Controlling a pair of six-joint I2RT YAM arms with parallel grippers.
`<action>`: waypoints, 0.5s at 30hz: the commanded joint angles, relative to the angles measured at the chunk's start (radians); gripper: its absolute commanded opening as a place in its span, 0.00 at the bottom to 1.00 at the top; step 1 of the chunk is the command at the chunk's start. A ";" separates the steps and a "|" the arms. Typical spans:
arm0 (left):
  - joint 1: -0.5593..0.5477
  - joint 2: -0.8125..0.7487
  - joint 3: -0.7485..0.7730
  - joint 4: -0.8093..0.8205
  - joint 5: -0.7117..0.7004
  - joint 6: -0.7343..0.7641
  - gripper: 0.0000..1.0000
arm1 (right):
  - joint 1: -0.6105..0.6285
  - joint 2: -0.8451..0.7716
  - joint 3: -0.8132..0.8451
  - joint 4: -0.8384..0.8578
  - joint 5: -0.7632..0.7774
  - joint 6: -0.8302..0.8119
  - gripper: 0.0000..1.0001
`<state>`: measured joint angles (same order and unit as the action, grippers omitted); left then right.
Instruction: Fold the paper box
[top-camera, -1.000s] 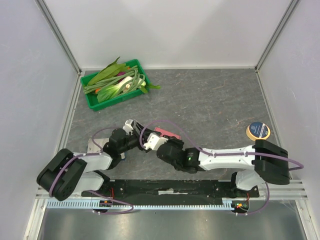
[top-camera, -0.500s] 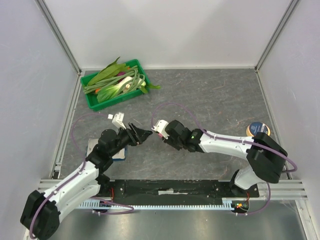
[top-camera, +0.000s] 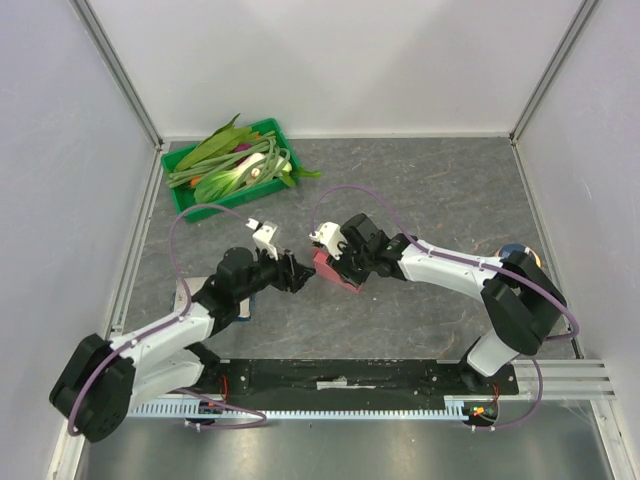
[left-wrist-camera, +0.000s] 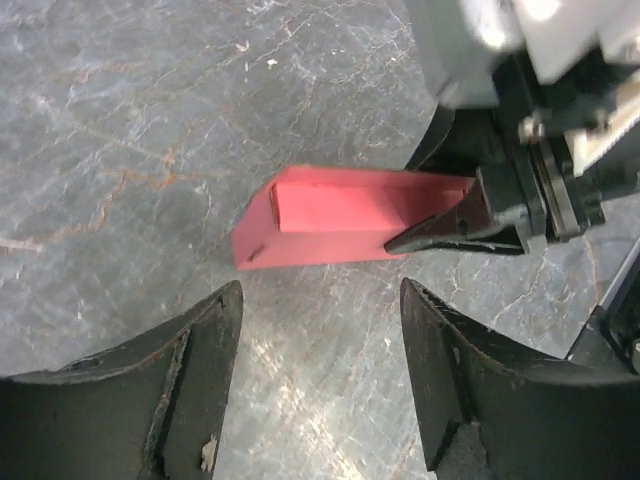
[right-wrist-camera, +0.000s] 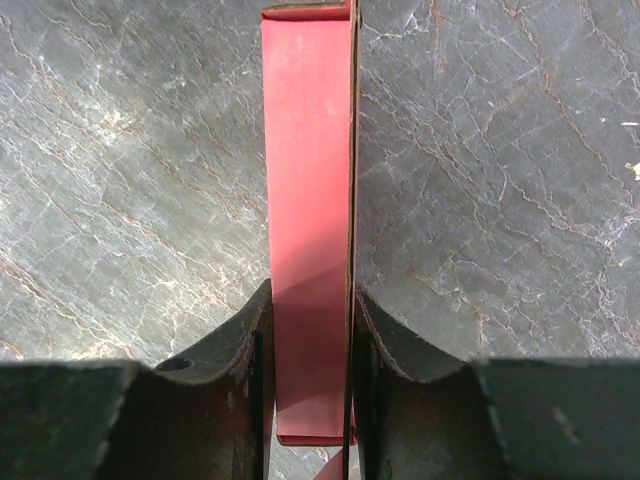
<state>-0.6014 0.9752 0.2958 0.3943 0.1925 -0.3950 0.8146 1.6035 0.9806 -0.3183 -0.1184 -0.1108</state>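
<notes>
Mid-fold. Holding the paper box (top-camera: 335, 268) at centre frame, clamped in the right gripper (right-wrist-camera: 310, 300). Facing its free end with the left gripper (left-wrist-camera: 320, 290), spread apart, not touching. Next, probably: closing on that open end.

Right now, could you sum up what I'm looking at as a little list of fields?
Paper box: pink-red, partly folded, held by one end
Right gripper: shut on the paper box
Left gripper: open, facing the box's free end, not touching it
Green tray: far left, holding leafy vegetables
</notes>
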 joint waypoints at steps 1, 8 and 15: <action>0.066 0.135 0.150 -0.004 0.135 0.165 0.72 | -0.006 0.027 -0.011 -0.047 -0.044 -0.030 0.25; 0.152 0.252 0.213 0.055 0.358 0.195 0.68 | -0.012 -0.007 -0.023 -0.033 -0.056 -0.033 0.24; 0.157 0.339 0.238 0.112 0.493 0.258 0.57 | -0.031 0.003 -0.019 -0.030 -0.079 -0.036 0.23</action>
<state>-0.4503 1.2835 0.5014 0.4210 0.5629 -0.2234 0.7933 1.6028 0.9806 -0.3164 -0.1589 -0.1345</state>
